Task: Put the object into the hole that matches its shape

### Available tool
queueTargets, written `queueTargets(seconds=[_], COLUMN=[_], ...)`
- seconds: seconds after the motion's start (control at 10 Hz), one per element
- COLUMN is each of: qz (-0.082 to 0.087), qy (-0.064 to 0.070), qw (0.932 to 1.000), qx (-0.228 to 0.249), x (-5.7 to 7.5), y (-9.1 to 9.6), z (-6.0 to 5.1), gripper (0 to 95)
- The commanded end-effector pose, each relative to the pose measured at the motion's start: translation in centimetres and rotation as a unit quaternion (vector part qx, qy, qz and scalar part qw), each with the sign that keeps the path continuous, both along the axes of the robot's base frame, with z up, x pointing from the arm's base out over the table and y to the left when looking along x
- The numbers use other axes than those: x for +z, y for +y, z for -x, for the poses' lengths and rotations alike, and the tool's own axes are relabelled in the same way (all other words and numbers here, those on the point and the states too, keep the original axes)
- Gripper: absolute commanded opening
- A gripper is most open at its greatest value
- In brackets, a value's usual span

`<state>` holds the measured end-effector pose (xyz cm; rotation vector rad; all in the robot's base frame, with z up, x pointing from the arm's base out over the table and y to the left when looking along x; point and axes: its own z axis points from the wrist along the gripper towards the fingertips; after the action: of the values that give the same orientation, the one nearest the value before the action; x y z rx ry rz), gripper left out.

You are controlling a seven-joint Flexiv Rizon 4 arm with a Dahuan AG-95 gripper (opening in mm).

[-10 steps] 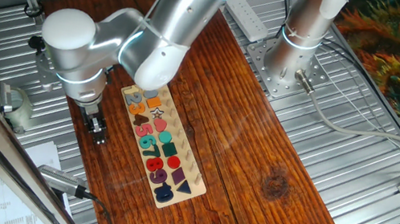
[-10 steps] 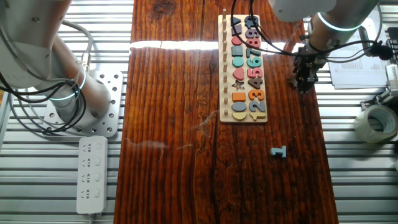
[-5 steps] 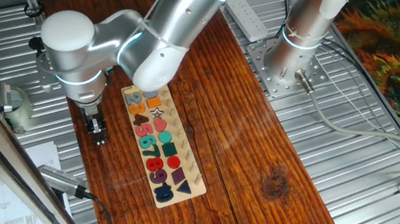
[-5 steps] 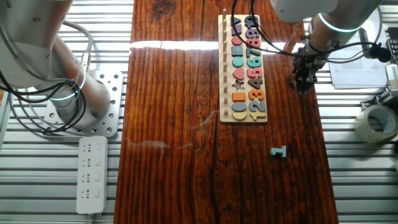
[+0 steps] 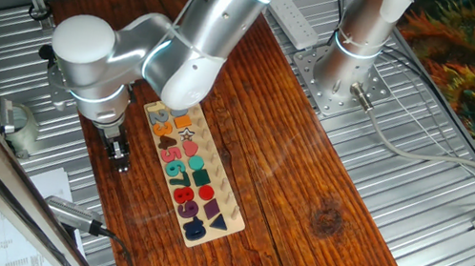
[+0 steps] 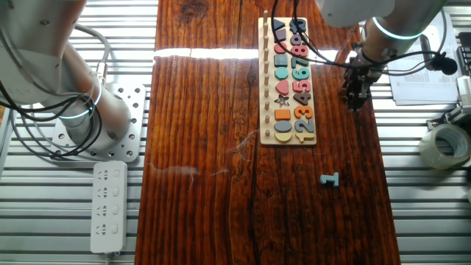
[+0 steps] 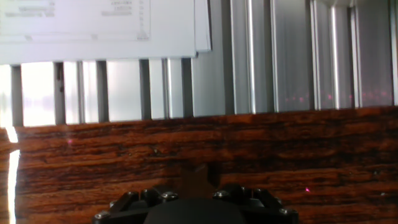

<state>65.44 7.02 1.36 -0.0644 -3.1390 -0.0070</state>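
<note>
My gripper [image 5: 121, 160] hangs low over the wooden tabletop, near its edge and a short way to the side of the long pale puzzle board [image 5: 234, 219]. In one fixed view the gripper [image 6: 356, 101] is right of the board [image 6: 266, 88]. Its fingers stand close together. In the hand view a small orange-brown shape, the star piece [image 7: 196, 175], shows between the fingers of the gripper [image 7: 196, 186]. The star-shaped hole [image 6: 280, 101] is open and whitish among the coloured pieces, and it also shows in one fixed view [image 5: 185, 130].
A grey-blue bracket-shaped piece [image 6: 330, 179] lies on the wood nearer the front. A tape roll [image 6: 444, 144] and papers [image 6: 422, 82] lie on the slatted metal beyond the gripper. A power strip [image 6: 108, 207] and the arm's base [image 6: 87, 118] are on the far side.
The gripper has shifted slightly toward the board; the arm's elbow moved a little with it. The board and the grey-blue piece have not moved.
</note>
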Motion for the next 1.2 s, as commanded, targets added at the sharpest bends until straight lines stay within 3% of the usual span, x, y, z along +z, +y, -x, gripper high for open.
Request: queueTargets(seconds=[0.1,1.2], qz=[-0.001,-0.002], qy=[0.0,-0.002], qw=[1.0,1.0], qx=[-0.002,0.001], x=[-0.12,-0.09], y=[0.0,-0.13], z=[-0.16,-0.2], gripper=[38.0,38.0])
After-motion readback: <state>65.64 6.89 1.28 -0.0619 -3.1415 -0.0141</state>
